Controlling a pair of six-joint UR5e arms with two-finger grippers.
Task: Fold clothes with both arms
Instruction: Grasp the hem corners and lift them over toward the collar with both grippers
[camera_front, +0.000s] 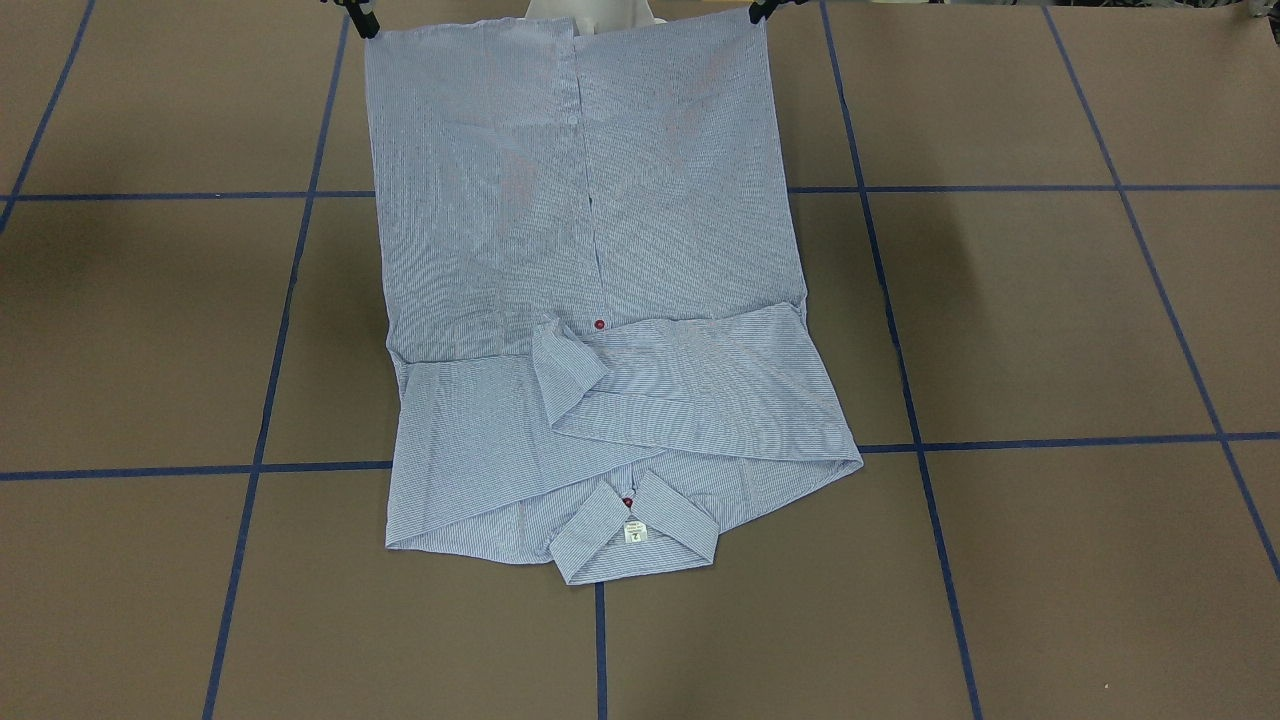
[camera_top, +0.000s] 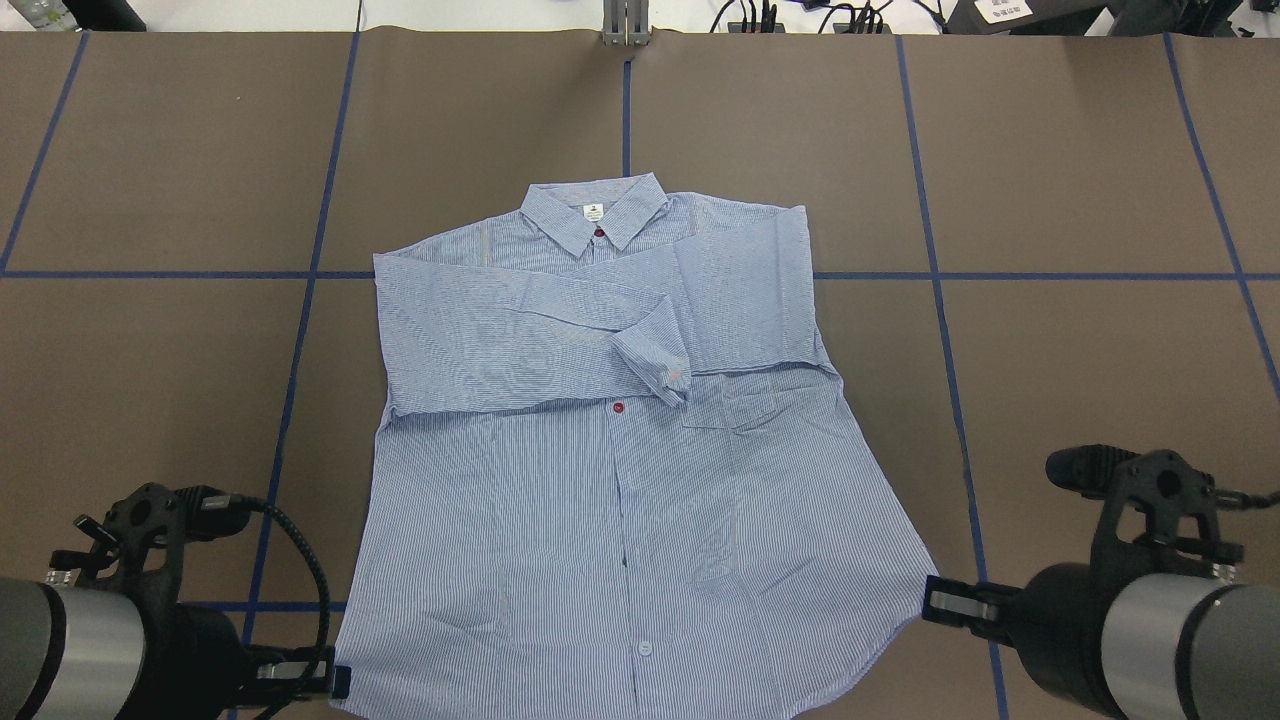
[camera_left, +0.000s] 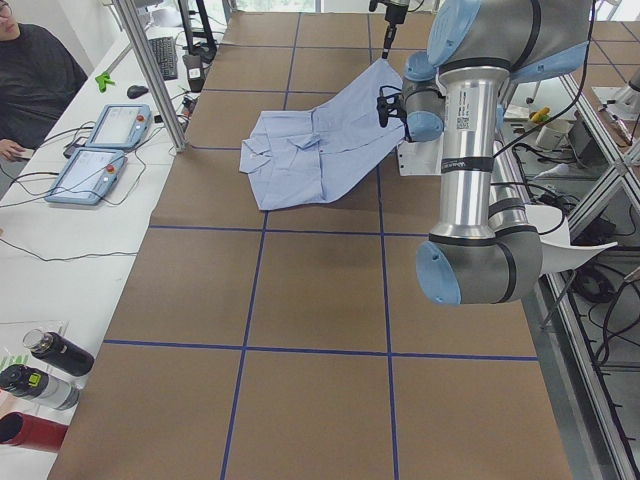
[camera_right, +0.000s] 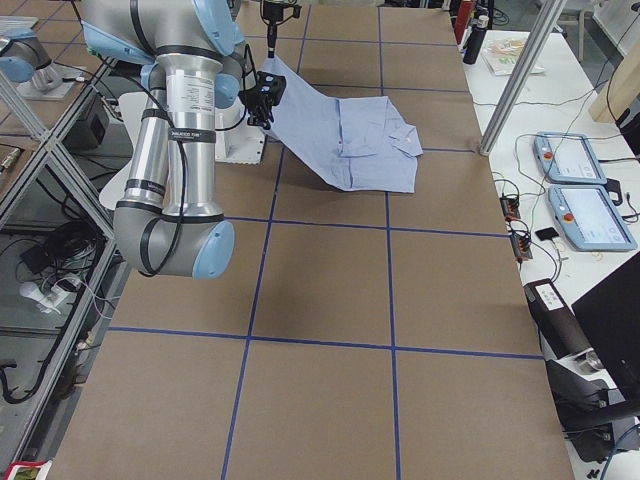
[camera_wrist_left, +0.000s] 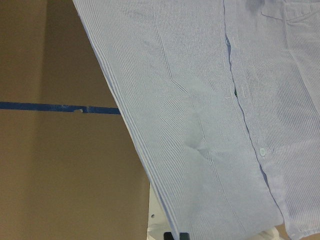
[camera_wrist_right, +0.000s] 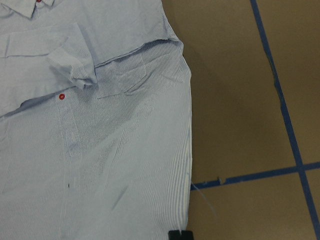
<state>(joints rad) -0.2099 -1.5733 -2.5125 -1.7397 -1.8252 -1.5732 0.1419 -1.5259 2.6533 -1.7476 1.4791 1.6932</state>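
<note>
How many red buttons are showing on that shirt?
2 on the shirt. One red button sits at the collar; another lies mid-chest, just below the folded sleeve. More may hide under the sleeves.

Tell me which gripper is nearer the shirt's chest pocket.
Right. The right gripper pinches the shirt hem corner on the side of the chest pocket; the left gripper holds the opposite corner, across the button line.

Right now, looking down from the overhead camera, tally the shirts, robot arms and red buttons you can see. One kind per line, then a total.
shirt: 1
robot arms, left and right: 2
red buttons: 2
Total: 5
</note>
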